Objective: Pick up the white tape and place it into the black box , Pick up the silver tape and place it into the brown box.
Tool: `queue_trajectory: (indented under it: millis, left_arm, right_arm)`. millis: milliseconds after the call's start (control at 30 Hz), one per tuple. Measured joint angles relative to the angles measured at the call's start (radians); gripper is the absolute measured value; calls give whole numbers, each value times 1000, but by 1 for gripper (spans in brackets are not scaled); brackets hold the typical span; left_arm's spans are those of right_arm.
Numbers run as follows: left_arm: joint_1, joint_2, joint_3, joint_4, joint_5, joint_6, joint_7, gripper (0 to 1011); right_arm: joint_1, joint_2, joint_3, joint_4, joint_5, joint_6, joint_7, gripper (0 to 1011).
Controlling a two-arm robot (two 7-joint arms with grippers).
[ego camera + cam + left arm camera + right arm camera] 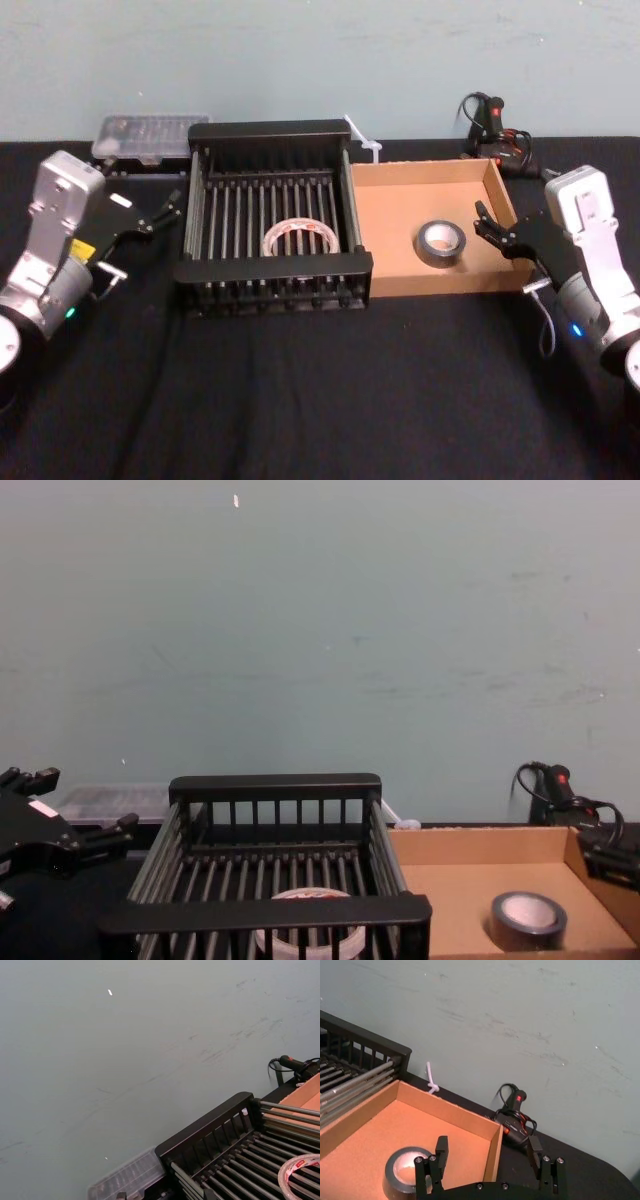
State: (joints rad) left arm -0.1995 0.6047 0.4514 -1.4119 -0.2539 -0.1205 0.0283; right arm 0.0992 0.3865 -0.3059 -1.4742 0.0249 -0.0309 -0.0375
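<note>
Right pincer (488, 1144) gapes empty by brown box (445, 1105); left pincer (165, 210) likewise by black box (270, 130).

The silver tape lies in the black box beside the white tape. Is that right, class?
No. The head view shows the silver tape in the brown box; only the white tape lies in the black box. The left claw and right claw hover open beside the boxes.

Black table (300, 400): black box (275, 268), brown box (392, 245), clear case (150, 135).
</note>
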Motion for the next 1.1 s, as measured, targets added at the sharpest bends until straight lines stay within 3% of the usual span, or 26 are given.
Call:
queue_trajectory:
  millis: [167,1100]
  left_arm:
    - [0,0,0,0,0,0,0,1001]
    - [0,0,0,0,0,0,0,1001]
  right_arm:
    - [-14,-12,16,4,-2,-1,1,1002]
    - [-10,-8,10,3,-3,-2,0,1002]
